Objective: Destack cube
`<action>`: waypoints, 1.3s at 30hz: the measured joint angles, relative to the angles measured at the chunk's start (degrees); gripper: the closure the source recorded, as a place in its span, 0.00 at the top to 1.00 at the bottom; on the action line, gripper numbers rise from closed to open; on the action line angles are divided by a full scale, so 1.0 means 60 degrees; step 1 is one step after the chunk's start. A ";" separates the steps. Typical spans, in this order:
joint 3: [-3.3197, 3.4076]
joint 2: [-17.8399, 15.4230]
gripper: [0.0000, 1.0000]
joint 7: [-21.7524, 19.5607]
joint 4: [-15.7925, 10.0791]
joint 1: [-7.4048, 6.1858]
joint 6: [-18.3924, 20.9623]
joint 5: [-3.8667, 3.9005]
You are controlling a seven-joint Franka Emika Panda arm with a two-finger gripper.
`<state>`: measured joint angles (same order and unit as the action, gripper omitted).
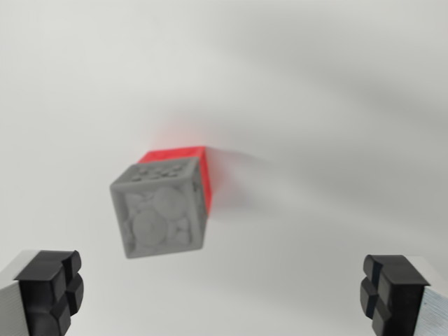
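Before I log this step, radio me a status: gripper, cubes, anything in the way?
Gripper open, empty, fingers wide apart. Grey cube sits on red cube, not yet lifted. Both between the fingers, ahead. Nothing in the way on the white table.

- Gripper [220,290]: two fingers, silver-grey metal bodies.
- Black moulded pads [52,287] on fingertips, blocky, rounded lobes, grooved.
- Faint blue tint on the right finger's metal.
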<state>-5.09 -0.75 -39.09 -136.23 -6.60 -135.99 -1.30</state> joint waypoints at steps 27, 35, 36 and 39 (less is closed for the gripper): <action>-0.0349 0.0927 1.00 0.0401 -0.1587 -0.0507 -0.2332 0.0344; -0.0300 0.1635 1.00 0.0246 -0.1608 -0.0510 -0.3094 0.0572; -0.0290 0.1748 1.00 0.0218 -0.1607 -0.0513 -0.3205 0.0606; -0.0259 0.2028 1.00 0.0160 -0.1601 -0.0525 -0.3453 0.0689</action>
<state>-6.64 11.41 -38.14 -145.84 -9.75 -156.71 2.83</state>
